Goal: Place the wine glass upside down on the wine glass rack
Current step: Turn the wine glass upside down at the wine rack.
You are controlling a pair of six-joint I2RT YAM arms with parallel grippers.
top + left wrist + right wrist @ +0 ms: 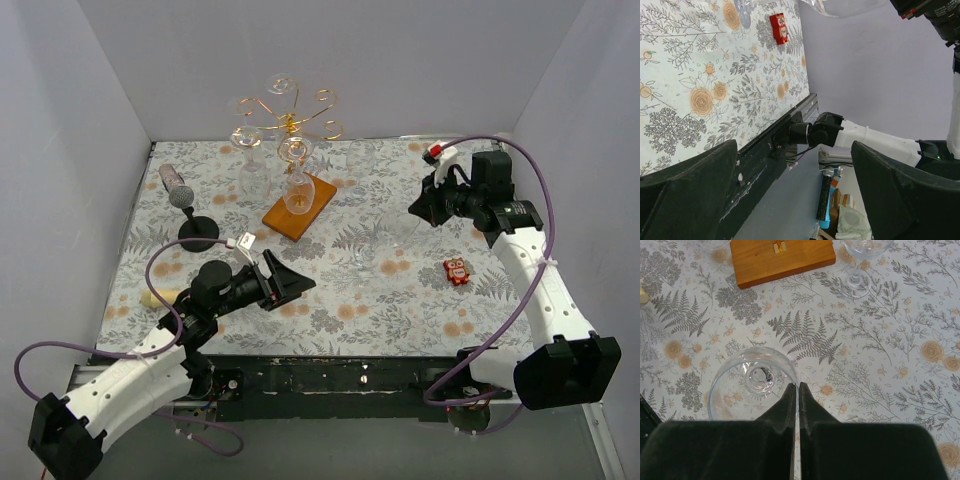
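Pale walls enclose the floral-print desk; the clear stemmed wine glass stands mouth-up, roughly upright, the right gripper clamped on its rim, the left gripper spread apart.

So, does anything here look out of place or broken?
Nothing looks spilled or broken. Two things seem out of place among the glassware: a microphone on a black stand at the left, and a small red owl figure at the right. The right gripper pinches a wine glass by its rim.

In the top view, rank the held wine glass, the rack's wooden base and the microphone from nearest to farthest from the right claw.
1. Wine glass: its rim is pinched in the right claw.
2. Wooden base: to the left, toward the middle.
3. Microphone: far left side.
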